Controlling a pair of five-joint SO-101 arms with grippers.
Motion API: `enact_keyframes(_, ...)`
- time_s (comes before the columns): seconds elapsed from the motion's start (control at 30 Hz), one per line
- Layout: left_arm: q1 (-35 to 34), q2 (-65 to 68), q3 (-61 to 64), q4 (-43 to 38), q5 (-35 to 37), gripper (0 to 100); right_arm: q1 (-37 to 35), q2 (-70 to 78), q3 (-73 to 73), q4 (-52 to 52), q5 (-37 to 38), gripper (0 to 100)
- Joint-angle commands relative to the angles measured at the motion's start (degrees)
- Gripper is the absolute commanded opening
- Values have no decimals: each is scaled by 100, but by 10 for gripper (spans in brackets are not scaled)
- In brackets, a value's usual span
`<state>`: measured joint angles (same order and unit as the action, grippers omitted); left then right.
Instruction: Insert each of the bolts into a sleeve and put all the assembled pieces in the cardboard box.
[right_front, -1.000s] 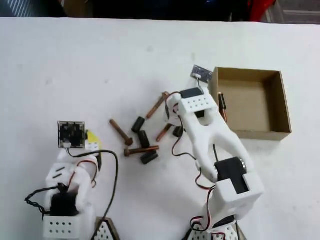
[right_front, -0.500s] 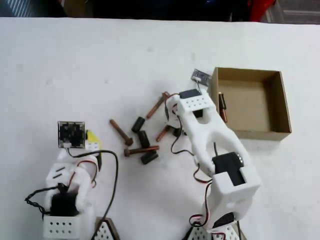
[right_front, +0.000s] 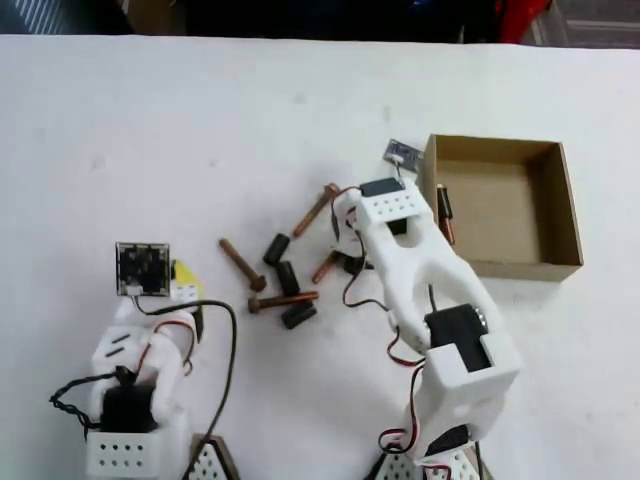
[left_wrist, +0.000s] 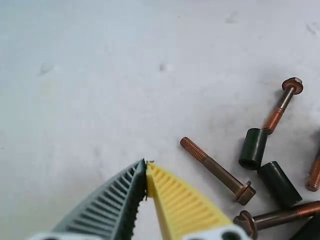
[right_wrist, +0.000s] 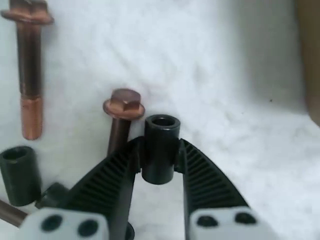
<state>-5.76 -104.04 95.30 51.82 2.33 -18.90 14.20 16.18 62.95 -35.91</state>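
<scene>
R gripper (right_wrist: 160, 148) is closed partway on a black sleeve (right_wrist: 161, 136), pinched mid-body with the bore end poking out past the tips. It sits near the box (right_front: 572, 205), just off the wall that faces the loose parts. Can't tell if the sleeve is off the table yet. A bolt (right_wrist: 121, 117) lies just beside it, head next to the sleeve's open end; touching or not, can't tell. L gripper (left_wrist: 146, 172) has its tips pressed together w/ nothing in them and is well apart from the box, beyond the pile. One assembled piece (right_front: 444, 213) is already in the box, against the near wall.

Step, as I judge it: secure the sleeve, then mate it w/ a bolt. To do it well:
- Keep the squeeze mid-body so the bore stays clear.
- Lift straight up so the neighbour bolt isn't dragged along.
- Take the bolt by its head end, leaving the threaded shank free.
- Line up the axes before pushing.

Vs 1 s ago: R arm's elbow has crept slightly away from the box and the wrist has barely moved. Loose bolts (right_front: 285, 299) and sleeves (right_front: 276, 248) are in the same spots, and L arm hasn't moved.
</scene>
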Motion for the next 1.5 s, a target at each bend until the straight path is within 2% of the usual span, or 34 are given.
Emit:
enact_keyframes(0.0,-13,-66,-62,-149,-53,20,48,-40,-141,356,378,31)
enact_keyframes(0.17,-13,-66,-62,-149,-53,20,374,-40,-141,673,923,30)
enact_keyframes(0.4,-13,-66,-62,-149,-53,20,1042,-40,-141,690,2831,30)
enact_keyframes(0.63,-4,-66,-53,-149,-53,20,1042,-40,-149,673,4114,35)
enact_keyframes(0.93,-13,-66,-53,-149,-53,20,1033,-40,246,-4,5187,35)
enact_keyframes(1.2,-4,-66,-53,-149,-53,20,1033,-40,466,-180,5407,40)
enact_keyframes(1.37,-4,-66,-53,-149,-53,20,1024,-40,475,-163,5415,142)
enact_keyframes(1.47,-4,-66,-53,-149,-53,20,919,-40,466,-163,5415,134)
